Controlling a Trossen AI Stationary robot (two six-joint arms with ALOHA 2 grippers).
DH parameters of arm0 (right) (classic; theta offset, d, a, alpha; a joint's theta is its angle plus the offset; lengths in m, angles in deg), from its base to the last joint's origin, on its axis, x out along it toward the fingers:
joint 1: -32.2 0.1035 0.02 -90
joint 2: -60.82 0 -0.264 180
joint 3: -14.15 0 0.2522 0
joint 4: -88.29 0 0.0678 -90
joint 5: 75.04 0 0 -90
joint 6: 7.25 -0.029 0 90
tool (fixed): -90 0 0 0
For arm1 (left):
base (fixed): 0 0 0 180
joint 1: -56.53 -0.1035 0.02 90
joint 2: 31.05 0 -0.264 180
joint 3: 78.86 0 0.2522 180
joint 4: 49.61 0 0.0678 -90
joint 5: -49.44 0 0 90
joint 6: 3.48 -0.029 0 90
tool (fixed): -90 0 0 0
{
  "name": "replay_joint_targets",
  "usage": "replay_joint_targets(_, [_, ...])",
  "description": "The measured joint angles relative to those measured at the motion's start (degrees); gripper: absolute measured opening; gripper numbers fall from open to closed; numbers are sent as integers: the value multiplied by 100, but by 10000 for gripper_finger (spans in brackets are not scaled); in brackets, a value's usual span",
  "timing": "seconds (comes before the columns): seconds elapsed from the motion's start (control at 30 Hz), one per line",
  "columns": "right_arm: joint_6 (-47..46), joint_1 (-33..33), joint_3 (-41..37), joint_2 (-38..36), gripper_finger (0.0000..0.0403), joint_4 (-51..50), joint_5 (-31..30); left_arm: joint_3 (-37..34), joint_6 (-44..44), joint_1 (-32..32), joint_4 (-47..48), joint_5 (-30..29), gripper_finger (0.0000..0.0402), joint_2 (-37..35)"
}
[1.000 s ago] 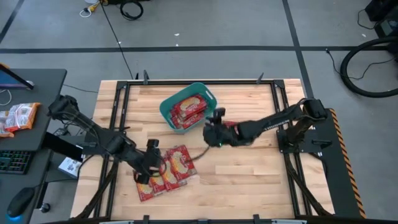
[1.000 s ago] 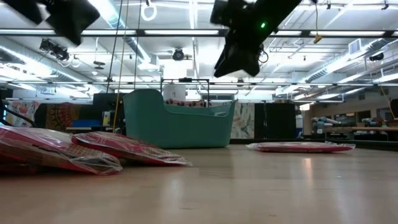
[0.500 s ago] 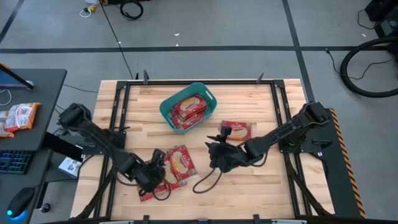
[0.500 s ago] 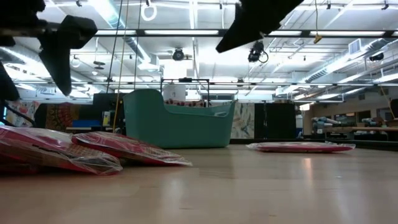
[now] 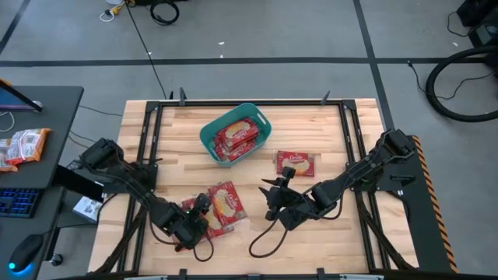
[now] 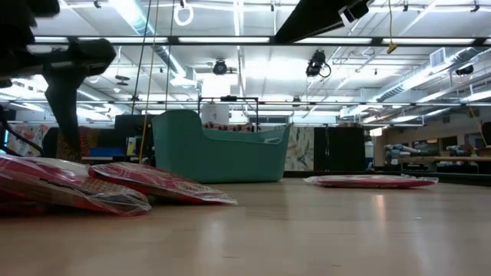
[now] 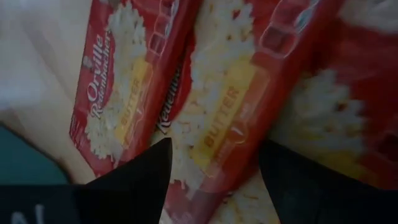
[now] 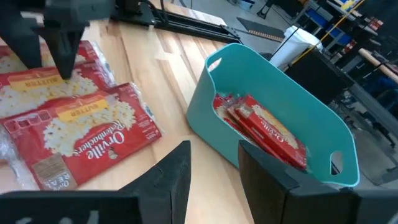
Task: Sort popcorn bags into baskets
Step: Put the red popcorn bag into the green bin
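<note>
Left wrist view: the left gripper point(image 7: 214, 165), fingers spread, hovers over the popcorn bags point(image 7: 211, 118) lying between its jaws; the pick apparently needs descent and closing. The right gripper point(image 8: 214, 165) waits parted, basket point(image 8: 249, 81) ahead.

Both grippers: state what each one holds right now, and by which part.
Nothing is held. The left gripper hangs open over the popcorn bags; the right gripper is open and empty, facing the basket.

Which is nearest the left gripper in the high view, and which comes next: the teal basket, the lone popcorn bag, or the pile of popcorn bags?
1. Pile of popcorn bags, directly under the left gripper.
2. Teal basket, toward the table's far side.
3. Lone popcorn bag, on the right arm's side.
</note>
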Motion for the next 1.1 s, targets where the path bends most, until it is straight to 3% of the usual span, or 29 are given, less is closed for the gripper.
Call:
replay_joint_targets(0.23, [-56,9,-17,143,137,171,13,13,-98,-4,-48,-397,195,371])
replay_joint_targets(0.53, [-54,35,-257,349,137,530,7,17,367,-24,-31,-245,21,315])
replay_joint_targets(0.67, [-69,64,-256,351,137,539,-2,278,431,-87,321,235,24,-33])
replay_joint_targets(0.9, [47,186,-256,330,137,522,-356,1135,715,-522,878,1585,24,-896])
replay_joint_targets(1.0, [51,256,-256,330,137,485,-532,1447,731,-799,875,1434,25,-1242])
replay_joint_targets(1.1, [-3,396,-254,330,137,301,-886,1674,877,-1178,796,720,25,-1484])
